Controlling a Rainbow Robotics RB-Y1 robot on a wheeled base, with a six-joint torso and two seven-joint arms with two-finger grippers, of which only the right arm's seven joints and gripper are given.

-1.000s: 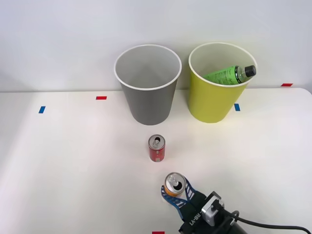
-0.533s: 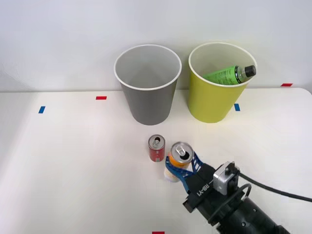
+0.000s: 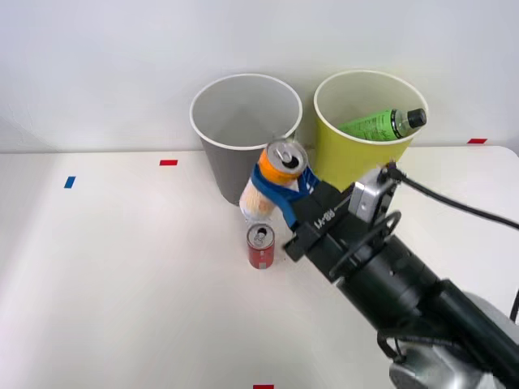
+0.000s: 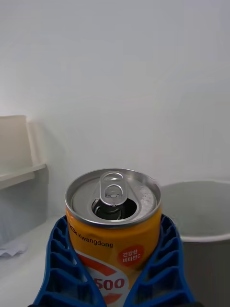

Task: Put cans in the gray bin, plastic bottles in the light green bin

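Above the white worktop [image 3: 97,267], in the front view, my tool [image 3: 280,188] is clamped on the small orange-and-white drink can with a silver pull-tab top [image 3: 274,174], its blue ribbed fingers [image 3: 269,185] wrapping the can's middle. The can is lifted clear of the surface and tilted, its top leaning toward 1 o'clock, and it sits in front of the tall tapered gray wastebasket with a white rim [image 3: 235,174], at that bin's 4 o'clock side. The small red drink can [image 3: 260,245] stands upright on the worktop just below the held can, at 6 o'clock from the gray bin. At 3 o'clock from the gray bin stands the tall yellow-green wastebasket with a white rim [image 3: 340,174], and the green-labelled plastic bottle with a black cap [image 3: 381,124] lies slanted inside it, cap against the rim at 3 o'clock.

In the right wrist view, the orange can fills the space between my two blue fingers [image 4: 60,261], gripped on both sides, its opened top facing the camera. The gray bin's rim [image 4: 203,230] shows just behind the can.
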